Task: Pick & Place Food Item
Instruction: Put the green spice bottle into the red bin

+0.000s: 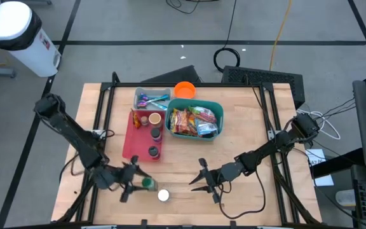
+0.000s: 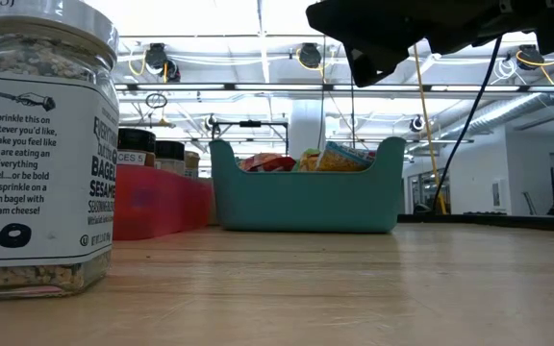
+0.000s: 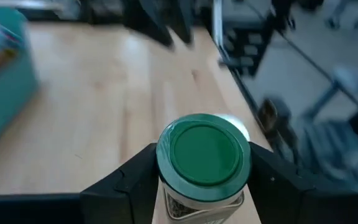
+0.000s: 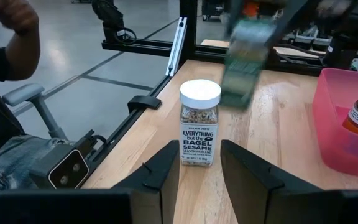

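We find left gripper (image 1: 134,180) clamped on green-lid jar (image 1: 147,184), unplaced; right gripper (image 1: 203,180) open, empty; white-lid jar (image 1: 163,195) awaits.

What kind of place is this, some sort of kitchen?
More likely a robotics lab or workshop than a kitchen. Two robot arms work at a wooden table framed by metal rails, cables trail over a taped concrete floor, and the low view shows a large hall with exposed ceiling lights.
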